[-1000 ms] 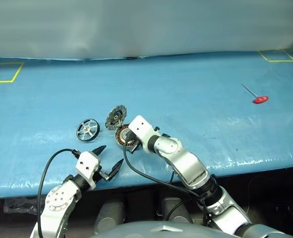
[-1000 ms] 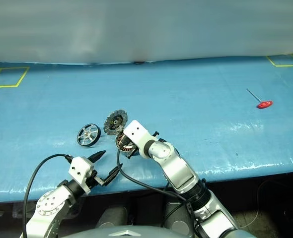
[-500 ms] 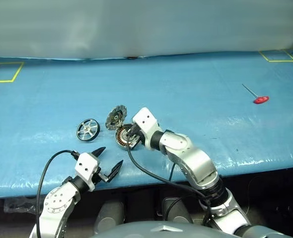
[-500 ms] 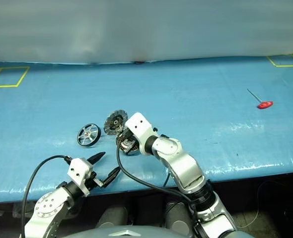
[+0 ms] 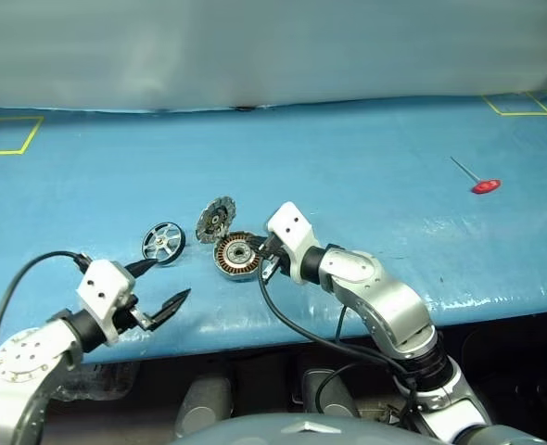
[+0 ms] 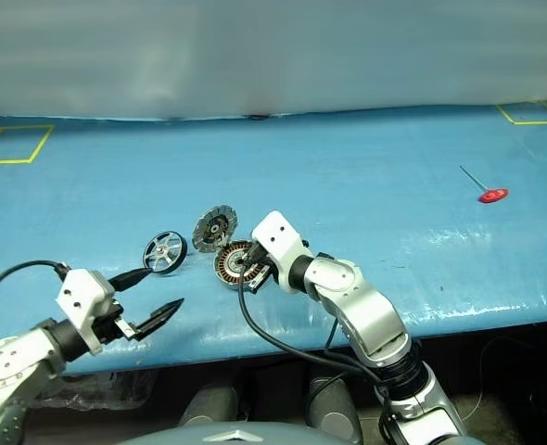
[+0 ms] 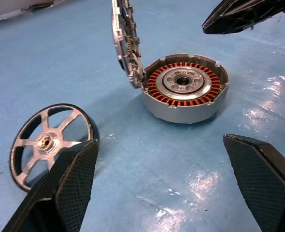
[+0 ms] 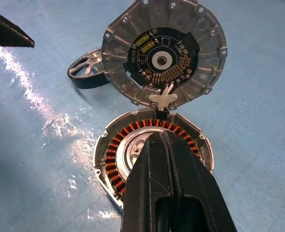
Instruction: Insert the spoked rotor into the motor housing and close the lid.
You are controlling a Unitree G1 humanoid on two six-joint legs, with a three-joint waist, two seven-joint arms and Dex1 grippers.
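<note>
Spoked rotor (image 5: 163,242) beside motor housing (image 5: 236,256)

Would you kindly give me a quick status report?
Left gripper open, empty; right gripper shut over motor housing. Lid up, spoked rotor still out. Nothing between them.

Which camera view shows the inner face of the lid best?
The right wrist view: the lid stands open, its dark inner face fully toward the camera. The left wrist view shows it edge-on; both eye views show it small.

One rotor (image 5: 163,242), one housing (image 5: 235,255), one lid (image 5: 215,219)
</note>
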